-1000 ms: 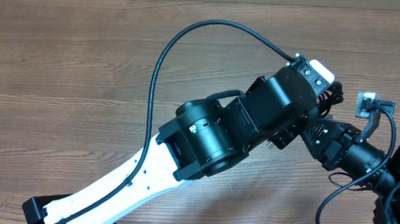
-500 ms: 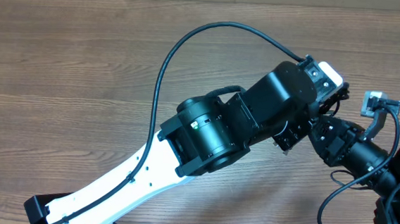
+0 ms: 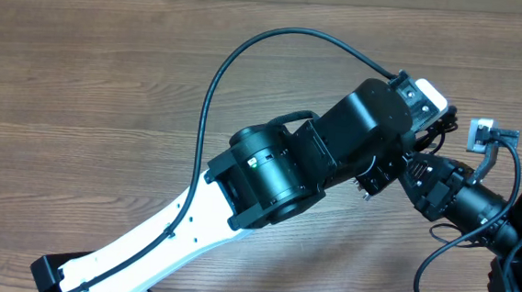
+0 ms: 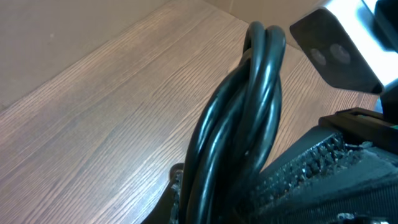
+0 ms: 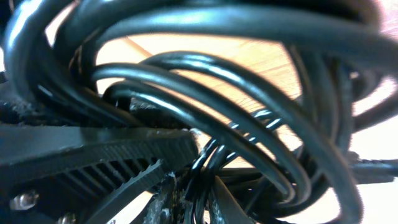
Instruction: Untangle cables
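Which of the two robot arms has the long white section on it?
The left arm, reaching in from the lower left of the overhead view: its long link is white, while the right arm at the right edge looks almost all black.

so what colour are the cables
The cables are glossy black, clearest in the right wrist view.

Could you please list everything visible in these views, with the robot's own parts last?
table: one, brown wood, under everything.
cables: one tangle of several strands, black, between the grippers, table's right side.
left arm: one, white and black, reaching from bottom left to the right.
arm cable: one, thicker, black, arching beside the left arm.
right arm: one, black, right edge.
left gripper: one, black, shut on the cables.
right gripper: one, black, among the cable loops; opening unclear.
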Controlling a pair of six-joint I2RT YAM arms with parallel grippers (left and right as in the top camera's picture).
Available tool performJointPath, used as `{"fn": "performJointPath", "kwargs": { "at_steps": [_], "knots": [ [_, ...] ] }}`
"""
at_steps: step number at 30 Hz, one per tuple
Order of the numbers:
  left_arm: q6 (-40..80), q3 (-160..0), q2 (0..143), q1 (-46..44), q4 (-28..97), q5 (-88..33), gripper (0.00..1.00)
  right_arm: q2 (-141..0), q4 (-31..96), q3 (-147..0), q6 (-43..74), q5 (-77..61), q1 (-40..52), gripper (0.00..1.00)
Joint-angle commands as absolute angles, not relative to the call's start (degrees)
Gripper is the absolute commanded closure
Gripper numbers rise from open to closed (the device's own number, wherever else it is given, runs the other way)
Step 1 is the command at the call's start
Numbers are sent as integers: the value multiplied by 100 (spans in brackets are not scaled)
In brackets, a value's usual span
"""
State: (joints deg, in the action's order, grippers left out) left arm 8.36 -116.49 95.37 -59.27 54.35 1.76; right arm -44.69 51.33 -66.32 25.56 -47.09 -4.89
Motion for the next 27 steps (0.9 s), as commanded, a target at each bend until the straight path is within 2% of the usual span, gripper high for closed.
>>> {"fn": "performJointPath", "kwargs": {
  "at_steps": [1,5,21,27],
  "knots": [
    [768,-11675,9520,-6034,5391,-373,96,-4475,4888,-6753,2547,-5177,-456,90],
    [799,-11675,9515,-5968,5417,-102,96,-4475,4912,-6753,2545,-5175,-456,96],
    [1138,-11675,9498,-5605,5697,-95,96,-4477,4648,-6753,2569,-4471,-456,96],
    [1000,-11675,9496,-5590,6012,-207,96,-4475,4569,-6753,2873,-3546,-458,96]
  ]
}}
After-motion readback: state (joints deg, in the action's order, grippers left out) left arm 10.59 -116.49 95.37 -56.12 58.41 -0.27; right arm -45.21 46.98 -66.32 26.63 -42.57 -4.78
